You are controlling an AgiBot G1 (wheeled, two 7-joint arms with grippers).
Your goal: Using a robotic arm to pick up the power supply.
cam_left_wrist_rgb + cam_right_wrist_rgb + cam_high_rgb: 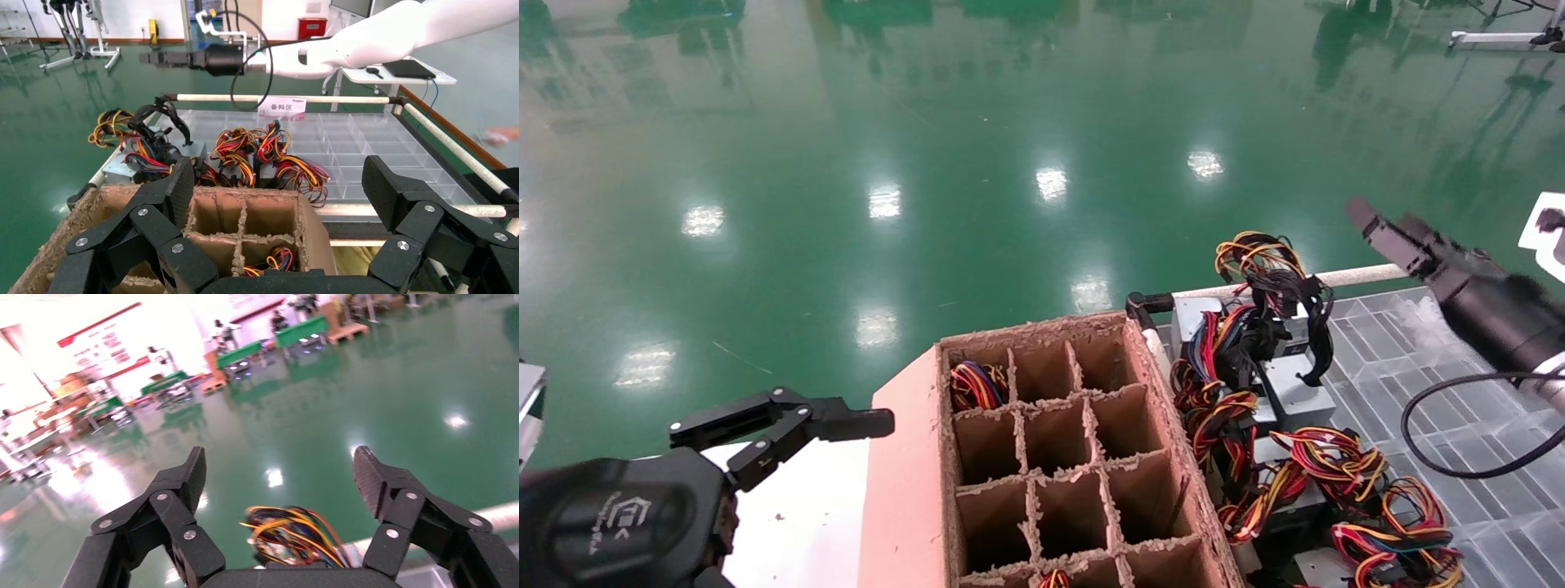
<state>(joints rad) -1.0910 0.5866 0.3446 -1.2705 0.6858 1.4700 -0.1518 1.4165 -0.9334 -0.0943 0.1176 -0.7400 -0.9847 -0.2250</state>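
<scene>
Several grey power supply boxes (1294,382) with red, yellow, orange and black wires lie piled on a clear gridded tray (1483,408), right of a brown cell carton (1050,457). My right gripper (1385,224) hangs in the air above the tray's far edge, right of the pile. It is open with nothing between its fingers (278,471), and a wire bundle (294,536) shows below them. From the left wrist view that same gripper (165,58) sits high over the pile (245,156). My left gripper (789,425) is open and empty, left of the carton (245,214).
Two carton cells hold coloured wires: one at the back left (977,384), one at the front edge (1054,580). A white rail (1336,279) bounds the tray's far side. A black cable (1442,441) loops over the tray. Green floor lies beyond.
</scene>
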